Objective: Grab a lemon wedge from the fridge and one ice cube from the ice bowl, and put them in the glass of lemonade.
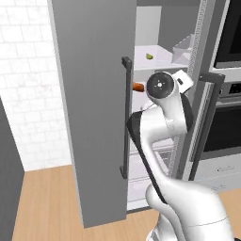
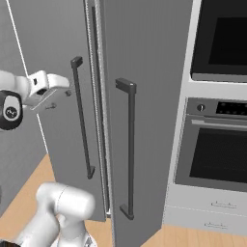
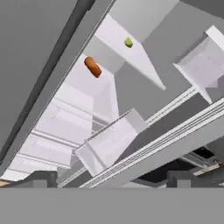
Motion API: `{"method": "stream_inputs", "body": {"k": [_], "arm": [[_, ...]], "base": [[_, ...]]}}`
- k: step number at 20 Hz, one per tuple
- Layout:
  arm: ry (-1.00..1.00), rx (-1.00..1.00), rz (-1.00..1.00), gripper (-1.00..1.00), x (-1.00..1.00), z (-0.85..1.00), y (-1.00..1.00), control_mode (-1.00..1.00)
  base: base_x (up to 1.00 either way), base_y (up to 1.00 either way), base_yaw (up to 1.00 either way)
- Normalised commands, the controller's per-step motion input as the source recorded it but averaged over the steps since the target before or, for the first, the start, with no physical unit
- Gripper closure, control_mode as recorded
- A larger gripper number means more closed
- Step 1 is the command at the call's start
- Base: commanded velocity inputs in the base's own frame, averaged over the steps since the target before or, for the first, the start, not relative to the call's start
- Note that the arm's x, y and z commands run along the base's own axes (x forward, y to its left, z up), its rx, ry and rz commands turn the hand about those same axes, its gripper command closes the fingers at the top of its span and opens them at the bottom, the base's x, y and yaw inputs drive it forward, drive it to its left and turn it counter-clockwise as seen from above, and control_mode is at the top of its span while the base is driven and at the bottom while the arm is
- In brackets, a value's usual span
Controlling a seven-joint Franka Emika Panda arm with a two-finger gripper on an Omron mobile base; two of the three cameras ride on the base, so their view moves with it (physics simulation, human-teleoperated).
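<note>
Hand view: tool (image 3: 112, 177) spread wide, empty, facing the fridge (image 3: 131, 144) shelves.

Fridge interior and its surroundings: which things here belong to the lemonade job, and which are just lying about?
Belongs to the job:
- lemon wedge, on an upper shelf
- fridge, right door swung open
- gripper, open, empty, facing the shelves

Just lying about:
- orange-red carrot-like item, one shelf below the wedge
- clear door bins
- built-in ovens, right of the fridge

Raised arm — gripper (image 3: 111, 178) wide apart
</note>
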Motion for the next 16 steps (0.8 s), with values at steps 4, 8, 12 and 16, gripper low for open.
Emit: {"method": "stream_inputs", "body": {"k": [4, 8, 12, 16], "arm": [[0.17, -0.43, -0.16, -1.0, 1.0, -0.51, 0.29, -1.0], [0.24, -0.36, -0.17, -1.0, 1.0, -0.44, -0.01, -1.0], [0.24, -0.28, -0.16, -1.0, 0.91, -0.03, -0.24, -1.0], [0.24, -0.16, -0.16, -1.0, 0.51, 0.0, -0.47, -1.0]], "base": [[0.0, 0.0, 0.0], [0.0, 0.0, 0.0], [0.0, 0.0, 0.0], [0.0, 0.0, 0.0]]}}
